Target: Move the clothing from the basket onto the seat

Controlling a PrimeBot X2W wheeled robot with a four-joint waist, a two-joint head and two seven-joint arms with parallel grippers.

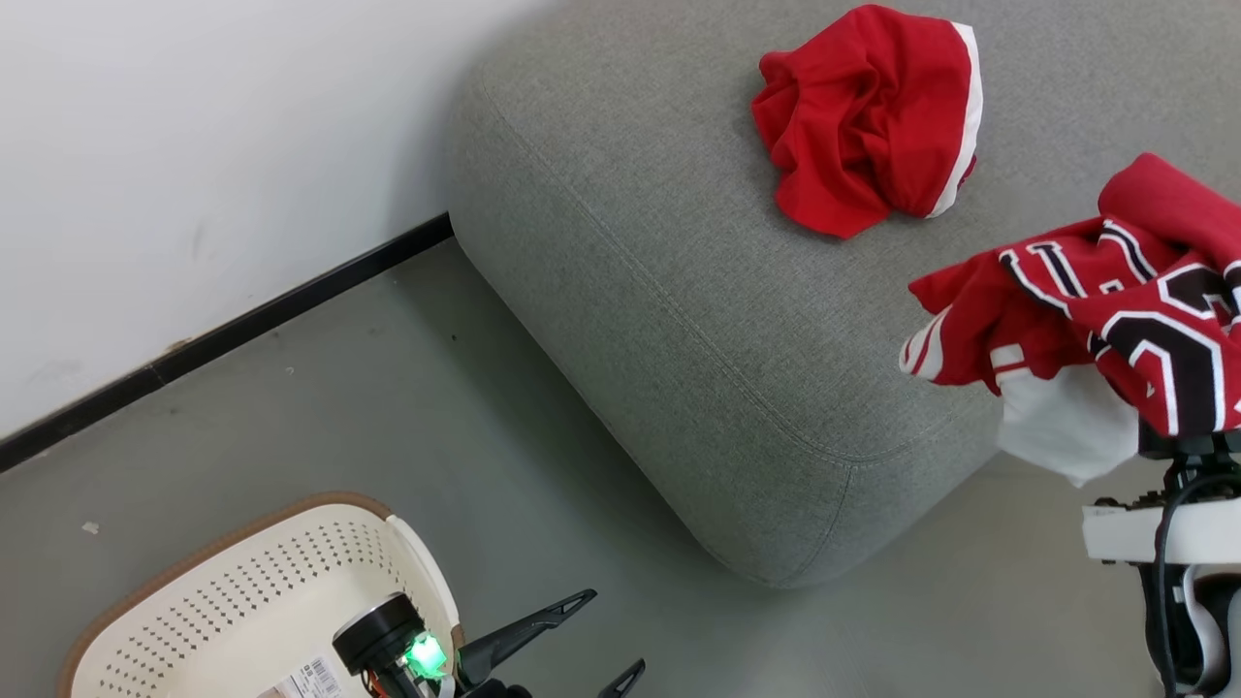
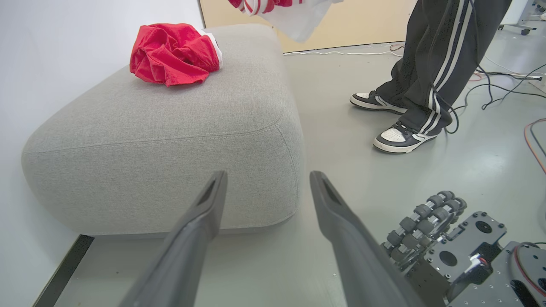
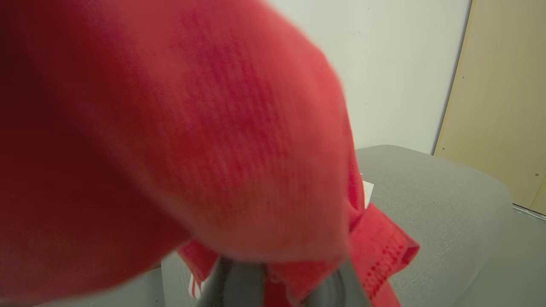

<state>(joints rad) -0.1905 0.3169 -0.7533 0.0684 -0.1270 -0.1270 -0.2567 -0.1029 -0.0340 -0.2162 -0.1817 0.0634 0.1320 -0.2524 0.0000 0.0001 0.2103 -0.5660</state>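
One red garment with a white band (image 1: 868, 116) lies crumpled on the grey seat (image 1: 679, 291), and shows again in the left wrist view (image 2: 175, 53). My right gripper (image 3: 283, 273) is shut on a red garment with black-and-white lettering (image 1: 1115, 310). White cloth (image 1: 1066, 427) hangs below it, over the seat's front right corner, and the folds hide the fingertips. The cream basket (image 1: 242, 582) stands on the floor at the lower left, with a paper label (image 1: 310, 677) on its bottom. My left gripper (image 1: 616, 630) is open and holds nothing, just right of the basket, pointing at the seat (image 2: 170, 140).
A white wall with a black skirting (image 1: 242, 320) runs left of the seat. A person's legs and shoes (image 2: 405, 106) stand on the grey floor beyond the seat's right side. Cables (image 2: 512, 85) trail past them. My own wheeled base (image 2: 448, 238) sits low on the right.
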